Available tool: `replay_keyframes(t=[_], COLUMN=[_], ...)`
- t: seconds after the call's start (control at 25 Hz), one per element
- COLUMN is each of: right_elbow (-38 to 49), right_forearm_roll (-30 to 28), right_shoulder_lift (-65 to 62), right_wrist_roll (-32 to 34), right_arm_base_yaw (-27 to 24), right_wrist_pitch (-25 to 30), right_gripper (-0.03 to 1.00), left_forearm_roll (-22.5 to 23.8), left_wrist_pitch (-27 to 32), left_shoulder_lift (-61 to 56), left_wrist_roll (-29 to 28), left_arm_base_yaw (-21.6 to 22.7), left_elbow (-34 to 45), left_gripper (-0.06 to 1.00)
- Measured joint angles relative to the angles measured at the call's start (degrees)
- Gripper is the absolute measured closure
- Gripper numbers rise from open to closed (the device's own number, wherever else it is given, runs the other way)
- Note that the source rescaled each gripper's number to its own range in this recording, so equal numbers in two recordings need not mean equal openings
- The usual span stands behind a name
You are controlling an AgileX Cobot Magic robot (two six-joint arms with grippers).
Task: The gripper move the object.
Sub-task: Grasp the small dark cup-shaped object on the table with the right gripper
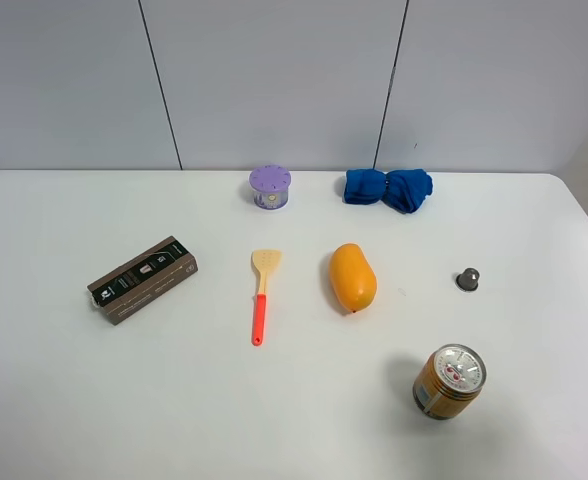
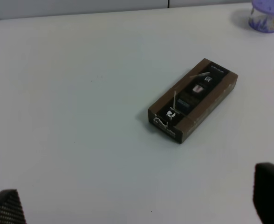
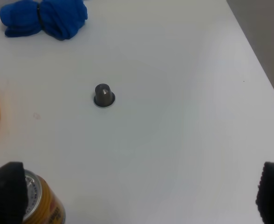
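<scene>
No legible text anywhere. Dark brown box (image 2: 193,100): white marks and small label panels on the top face, too blurred to read. Gold can (image 1: 449,381): print on lid and side, unreadable. Purple container (image 1: 270,187): small picture on its side, no readable words.
</scene>
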Motion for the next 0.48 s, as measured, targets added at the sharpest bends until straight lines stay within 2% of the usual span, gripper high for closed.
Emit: replay_keyframes(t=[0.48], right_elbow=[0.00], right_forearm_roll=[-0.10], right_shoulder_lift=[0.00], right_wrist_roll=[0.00], right_arm_base_yaw=[0.00], right_wrist_pitch=[0.00], right_gripper=[-0.03], left_forearm_roll=[0.00], left_wrist_pitch=[0.00], left_shoulder_lift=[0.00], left_wrist_roll=[0.00], left_arm_base_yaw=[0.00], left_elbow=[0.00], left_gripper=[-0.06])
